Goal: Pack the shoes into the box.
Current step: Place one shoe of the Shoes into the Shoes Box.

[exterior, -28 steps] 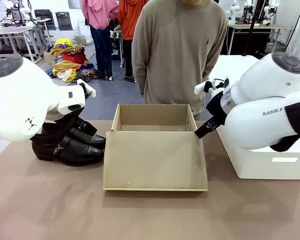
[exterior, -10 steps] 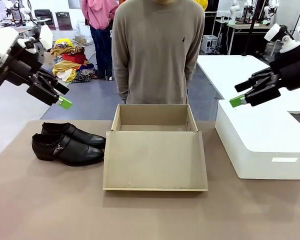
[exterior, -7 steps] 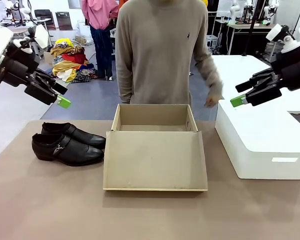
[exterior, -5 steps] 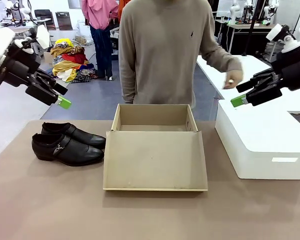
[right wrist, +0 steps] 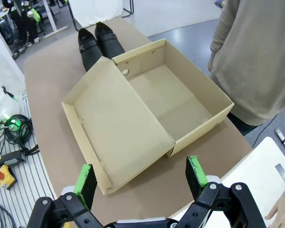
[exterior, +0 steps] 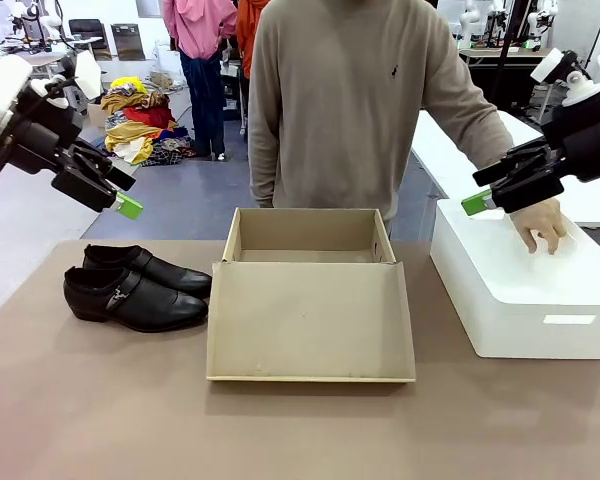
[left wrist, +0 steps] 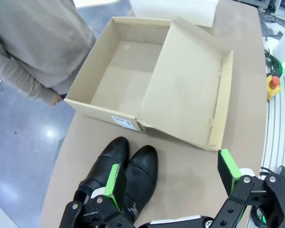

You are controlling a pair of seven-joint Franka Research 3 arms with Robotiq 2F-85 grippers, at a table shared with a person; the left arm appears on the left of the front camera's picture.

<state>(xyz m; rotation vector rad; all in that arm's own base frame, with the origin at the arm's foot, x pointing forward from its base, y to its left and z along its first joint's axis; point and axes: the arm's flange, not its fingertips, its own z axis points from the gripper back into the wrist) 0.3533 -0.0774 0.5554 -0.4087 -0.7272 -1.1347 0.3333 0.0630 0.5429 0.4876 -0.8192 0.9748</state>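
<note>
The shoes, a glossy black leather pair with pointed toes and a buckled side strap, are sitting side by side at the middle left of the front view, touching each other, toes pointing toward the box just beside them. In the left wrist view the shoes are lying at the lower centre, their rounded shine catching the light.

The box is standing open in the middle of the frame. It is matte tan cardboard with straight walls and a flat bare floor. Its broad flap lid is lying folded out flat toward the bottom of the picture, shallow rims turned up. A small white label is showing on one end wall in the left wrist view.

The left gripper is hovering at the upper left, above the shoes and apart from them, jaws spread wide with nothing between them. The right gripper is hanging at the upper right, jaws likewise spread wide and holding nothing, its green pads bright against the black fingers.

A person's hand is resting on the smooth white box at the right. Everything is standing on a brown, felt-like table.
</note>
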